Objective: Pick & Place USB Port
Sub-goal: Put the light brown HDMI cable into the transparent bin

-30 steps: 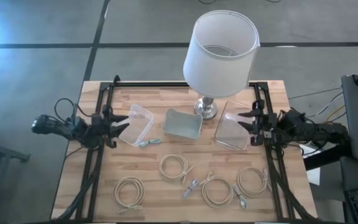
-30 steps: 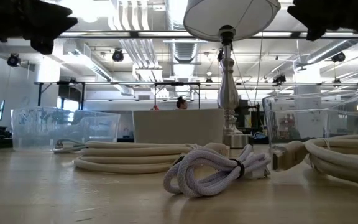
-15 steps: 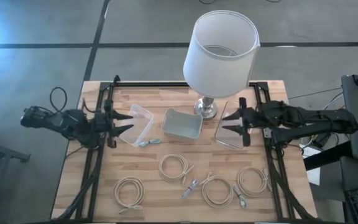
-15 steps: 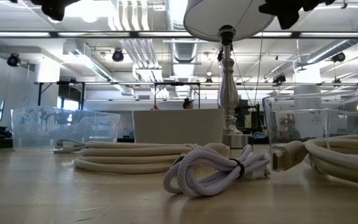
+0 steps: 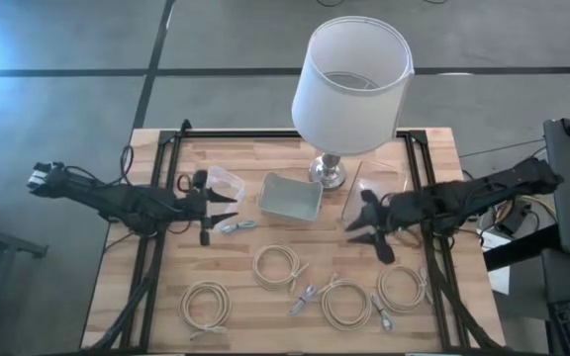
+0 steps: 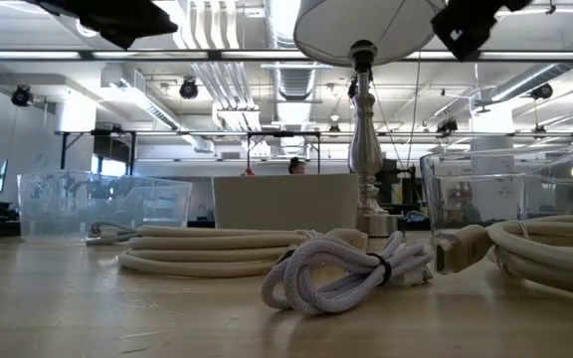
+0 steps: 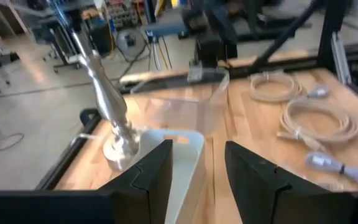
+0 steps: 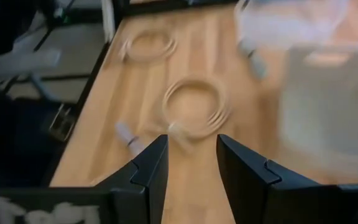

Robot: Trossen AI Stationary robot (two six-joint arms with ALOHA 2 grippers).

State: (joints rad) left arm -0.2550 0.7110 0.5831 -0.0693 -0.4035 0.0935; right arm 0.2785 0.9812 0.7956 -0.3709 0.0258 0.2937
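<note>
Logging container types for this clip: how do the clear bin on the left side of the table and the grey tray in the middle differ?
The clear bin is see-through plastic; the grey tray is opaque. In the high view the left gripper hangs partly over the clear bin, while nothing overhangs the grey tray. The grey tray sits right beside the lamp base; the clear bin sits farther away. Both are open-topped, roughly rectangular, and appear empty.

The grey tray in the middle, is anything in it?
Empty. From above, the grey tray shows only its bare floor; every coiled cable lies on the table outside it.
</note>
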